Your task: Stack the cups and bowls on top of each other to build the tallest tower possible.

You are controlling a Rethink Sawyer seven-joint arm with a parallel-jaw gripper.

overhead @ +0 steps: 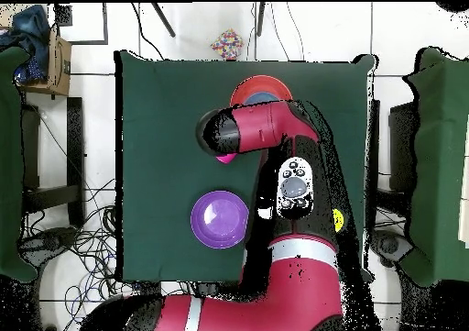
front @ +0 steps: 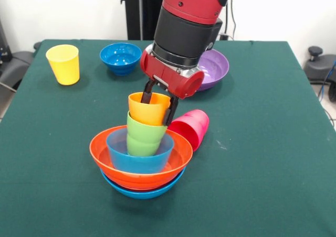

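The tower stands near the table's front: a large light-blue bowl [front: 143, 193] at the bottom, an orange bowl [front: 104, 154] in it, then a smaller light-blue bowl [front: 137, 161]. A light green cup [front: 143, 138] leans in that bowl, with an orange cup [front: 146, 111] nested on top. My gripper [front: 157, 110] is open, one finger inside the orange cup and one outside its right wall. A magenta-pink cup [front: 191, 127] lies on its side just right of the tower. A yellow cup [front: 63, 64] stands at the far left.
A dark-blue bowl [front: 121, 57] and a purple bowl [front: 216, 68] sit at the far side of the green table [front: 262, 169]. In the overhead view the arm covers most of the tower; the orange bowl's rim [overhead: 261, 82] and the purple bowl [overhead: 219, 219] show.
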